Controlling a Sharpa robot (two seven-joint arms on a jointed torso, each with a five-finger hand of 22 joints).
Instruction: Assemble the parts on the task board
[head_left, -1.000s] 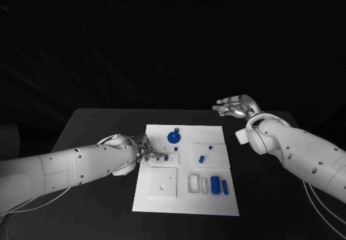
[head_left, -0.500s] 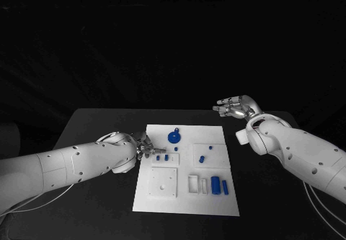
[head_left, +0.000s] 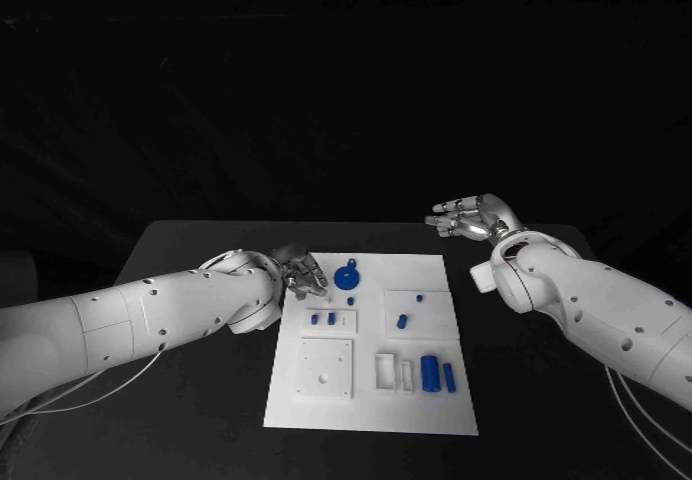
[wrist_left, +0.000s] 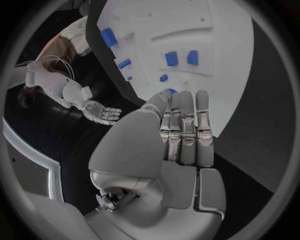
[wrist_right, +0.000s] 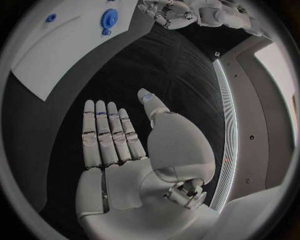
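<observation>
Reaching in over the far-left corner of the task board (head_left: 372, 345), the left hand (head_left: 300, 274) hovers with its fingers (wrist_left: 185, 125) straight and side by side, holding nothing, and a round blue part (head_left: 348, 274) lies just beyond its fingertips. The right hand (head_left: 467, 216) is raised off the far right corner of the board, above the black bench (head_left: 188, 250), palm open, fingers together and empty. More small blue parts (head_left: 431, 370) lie on the board between the two arms, well apart from either hand.
</observation>
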